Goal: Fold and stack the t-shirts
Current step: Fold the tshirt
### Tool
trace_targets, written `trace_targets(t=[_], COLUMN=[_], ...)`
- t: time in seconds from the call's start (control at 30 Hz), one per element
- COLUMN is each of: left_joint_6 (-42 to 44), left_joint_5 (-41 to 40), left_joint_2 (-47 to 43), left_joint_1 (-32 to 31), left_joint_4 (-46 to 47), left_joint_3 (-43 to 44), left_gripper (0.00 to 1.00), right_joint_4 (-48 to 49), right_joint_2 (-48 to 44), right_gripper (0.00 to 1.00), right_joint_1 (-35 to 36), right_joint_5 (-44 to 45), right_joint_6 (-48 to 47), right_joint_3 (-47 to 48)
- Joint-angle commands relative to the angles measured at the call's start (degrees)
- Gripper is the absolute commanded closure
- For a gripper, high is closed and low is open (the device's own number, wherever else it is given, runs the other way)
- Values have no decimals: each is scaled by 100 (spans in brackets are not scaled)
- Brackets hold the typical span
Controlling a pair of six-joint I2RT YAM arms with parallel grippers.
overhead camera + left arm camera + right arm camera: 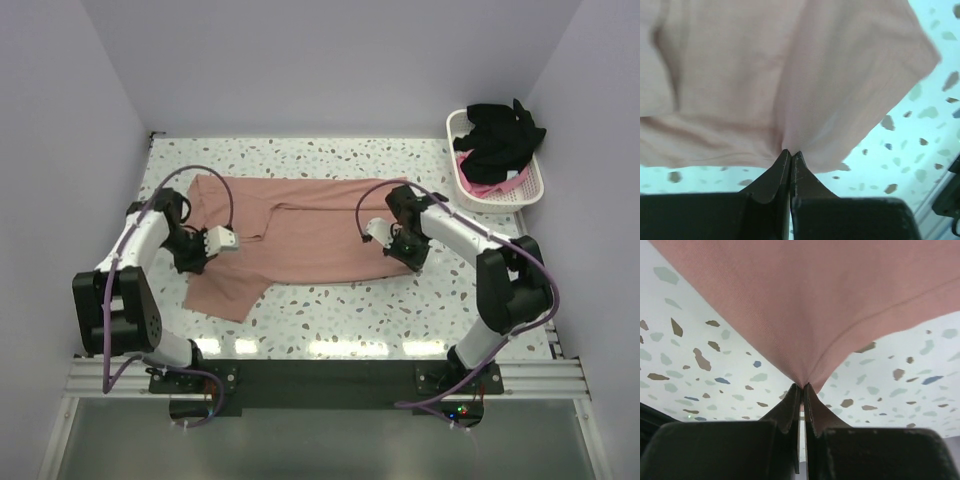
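A dusty salmon-pink t-shirt (300,230) lies spread across the speckled table, one part trailing toward the front left. My left gripper (195,260) sits at the shirt's left side. In the left wrist view this gripper (791,152) is shut on a pinch of the pink cloth (765,75). My right gripper (408,258) is at the shirt's front right edge. The right wrist view shows it (802,386) shut on the hem, with the cloth (815,300) pulled up into a peak. A black t-shirt (502,138) and a brighter pink one (482,186) lie heaped in the basket.
A white lattice basket (455,125) stands at the back right corner against the wall. Grey walls close in the table on the left, back and right. Bare speckled tabletop (340,310) shows in front of the shirt, between the two arm bases.
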Motion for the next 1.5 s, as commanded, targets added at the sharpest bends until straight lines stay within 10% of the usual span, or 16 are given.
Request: trace_targets(t=[0.0, 1.03, 1.47], left_joint_6=[-299, -1522, -1539], left_joint_5=[455, 534, 367], left_joint_2=[365, 3469, 3935], left_joint_1=[51, -1, -28], left_joint_4=[-379, -783, -493], left_joint_3=[755, 5044, 5344], left_gripper=[100, 100, 100], right_joint_4=[-372, -1489, -1568], right_joint_2=[150, 2515, 2822], right_gripper=[100, 100, 100], right_joint_1=[-147, -991, -1097], right_joint_5=[-128, -216, -242], right_joint_6=[-173, -1078, -1061], right_joint_3=[580, 3894, 4359])
